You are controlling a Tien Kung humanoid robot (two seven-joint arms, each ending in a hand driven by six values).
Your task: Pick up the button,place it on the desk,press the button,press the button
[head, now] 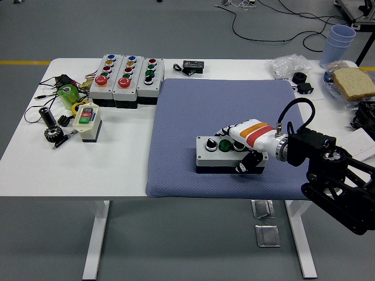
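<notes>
Fingers point(229, 130) of right hand point(249, 140) curl over button box point(222, 153), grasping its right end; long axis left-right, buttons upward; right end hidden.

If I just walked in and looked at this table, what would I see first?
First, the robot's right hand, white with an orange and red band, resting on a grey button box on the blue mat in the middle. Next, three more button boxes with coloured buttons stand side by side at the far left of the white table. A slice of bread lies at the far right.
</notes>
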